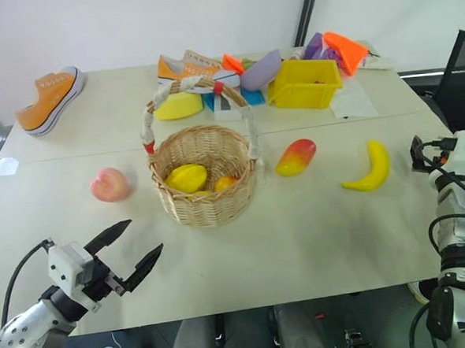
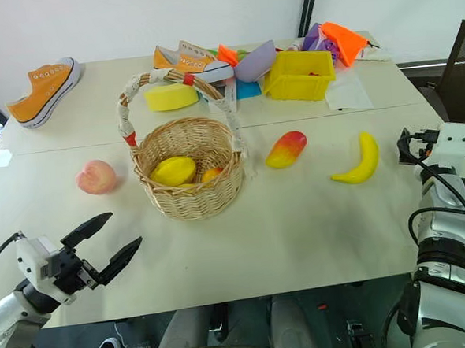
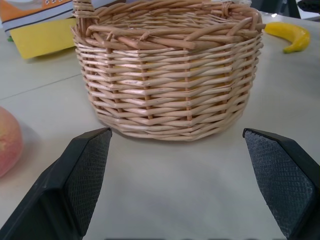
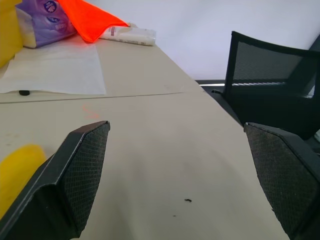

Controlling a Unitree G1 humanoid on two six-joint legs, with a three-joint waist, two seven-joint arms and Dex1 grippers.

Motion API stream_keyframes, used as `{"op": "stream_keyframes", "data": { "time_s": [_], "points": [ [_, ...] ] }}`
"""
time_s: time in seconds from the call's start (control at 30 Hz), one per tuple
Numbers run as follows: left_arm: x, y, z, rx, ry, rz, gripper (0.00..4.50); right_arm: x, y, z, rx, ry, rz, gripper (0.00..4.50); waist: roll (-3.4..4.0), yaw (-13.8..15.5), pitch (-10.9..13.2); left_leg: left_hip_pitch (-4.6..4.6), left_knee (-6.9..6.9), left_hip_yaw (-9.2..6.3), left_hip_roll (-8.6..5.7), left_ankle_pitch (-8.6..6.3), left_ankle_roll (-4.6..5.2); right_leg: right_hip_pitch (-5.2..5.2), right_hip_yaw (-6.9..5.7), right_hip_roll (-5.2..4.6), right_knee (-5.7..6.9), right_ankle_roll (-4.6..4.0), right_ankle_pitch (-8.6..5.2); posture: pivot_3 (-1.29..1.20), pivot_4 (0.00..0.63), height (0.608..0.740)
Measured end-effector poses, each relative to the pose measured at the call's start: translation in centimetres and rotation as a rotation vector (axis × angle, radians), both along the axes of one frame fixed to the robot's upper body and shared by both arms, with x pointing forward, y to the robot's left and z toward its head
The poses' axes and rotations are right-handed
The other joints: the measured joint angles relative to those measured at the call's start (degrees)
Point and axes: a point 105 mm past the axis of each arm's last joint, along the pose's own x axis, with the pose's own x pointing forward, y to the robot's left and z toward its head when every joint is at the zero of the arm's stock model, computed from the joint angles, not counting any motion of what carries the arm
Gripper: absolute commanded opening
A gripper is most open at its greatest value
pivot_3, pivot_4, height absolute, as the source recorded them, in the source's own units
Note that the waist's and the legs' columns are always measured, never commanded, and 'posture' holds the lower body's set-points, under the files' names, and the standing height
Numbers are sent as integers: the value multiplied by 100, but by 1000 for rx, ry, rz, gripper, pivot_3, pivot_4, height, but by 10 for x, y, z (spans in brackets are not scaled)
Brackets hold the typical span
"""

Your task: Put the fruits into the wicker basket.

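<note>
The wicker basket (image 1: 207,203) stands mid-table, its cloth-wrapped handle arching over it, with a yellow fruit (image 1: 187,177) and a small orange one (image 1: 225,182) inside. A pink peach (image 1: 110,185) lies to its left. To its right lie a red-and-yellow mango (image 1: 295,157) and, further right, a yellow banana (image 1: 369,167). My left gripper (image 1: 144,235) is open and empty near the table's front edge, facing the basket wall (image 3: 170,80), with the peach (image 3: 7,140) off to one side. My right gripper (image 4: 175,127) is open and empty over bare table beside the banana (image 4: 17,165).
At the back stand a yellow plastic bin (image 1: 304,83), a flat yellow pad (image 1: 177,106), an orange sneaker (image 1: 50,100), a second sneaker (image 1: 190,68) and coloured clutter. A sheet of paper (image 1: 354,102) lies by the bin. A black chair (image 4: 272,80) stands off the right edge.
</note>
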Motion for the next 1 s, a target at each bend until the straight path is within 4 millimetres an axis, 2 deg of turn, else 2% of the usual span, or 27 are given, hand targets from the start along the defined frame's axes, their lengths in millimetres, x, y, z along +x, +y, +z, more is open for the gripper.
{"op": "stream_keyframes", "data": {
  "time_s": [0.2,0.37,0.47,0.63,0.8,1.0],
  "points": [
    [-2,-3,4,-9,-25,-34,4500,5,12,6,-14,-9,58,4487,0,-1,0,0,0,0,0,0,0,0,0,0,1,0,0,0,150,740],
    [-3,-7,19,-21,-62,-99,4500,10,36,23,5,7,169,4487,0,3,-1,-1,0,-1,2,0,0,-2,0,0,1,3,2,0,150,740],
    [-7,-9,27,-22,-68,-132,4500,8,49,18,39,126,194,4487,1,18,0,-3,-1,-2,2,-1,1,-5,1,-2,0,-2,-1,0,150,740],
    [-7,-13,39,-43,-85,-163,4500,1,56,18,68,295,161,4487,2,19,0,-3,-2,-3,2,-1,0,-7,1,-3,-1,-6,-3,0,150,740],
    [1,-31,71,-63,-177,-238,4500,6,85,20,166,402,153,4487,3,-1,0,-4,-5,-3,1,-2,0,-10,2,-2,-2,-5,-3,0,150,740],
    [2,-34,71,-137,-119,-247,4500,3,78,12,195,452,62,4487,4,27,0,-10,-10,-2,0,-3,2,-13,-1,-2,-6,-1,-1,0,150,740]
  ]
}}
